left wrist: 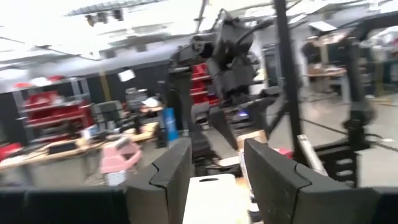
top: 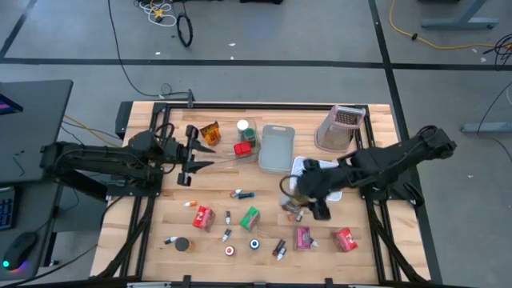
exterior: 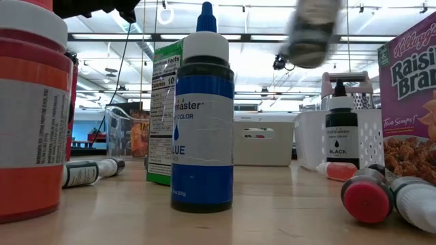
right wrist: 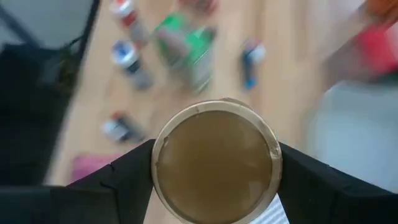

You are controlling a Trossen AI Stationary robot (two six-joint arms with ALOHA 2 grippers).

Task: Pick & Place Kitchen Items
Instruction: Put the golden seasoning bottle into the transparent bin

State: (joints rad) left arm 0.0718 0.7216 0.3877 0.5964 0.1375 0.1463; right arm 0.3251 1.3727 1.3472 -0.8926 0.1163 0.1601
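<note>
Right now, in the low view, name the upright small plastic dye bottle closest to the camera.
The red-orange bottle with the white cap, large at the left edge; the black-labelled bottle stands farther back.

A grey floor (top: pixel 264 48) surrounds the wooden table (top: pixel 368 248), with cables (top: pixel 164 14) lying beyond its far edge. Bright ceiling strip lights (exterior: pixel 266 37) glow overhead.

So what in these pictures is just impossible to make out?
- What the round jar in the right gripper holds: right wrist view shows only its brown end; low view blurs it.
- Small bottles' labels: too small from above.
</note>
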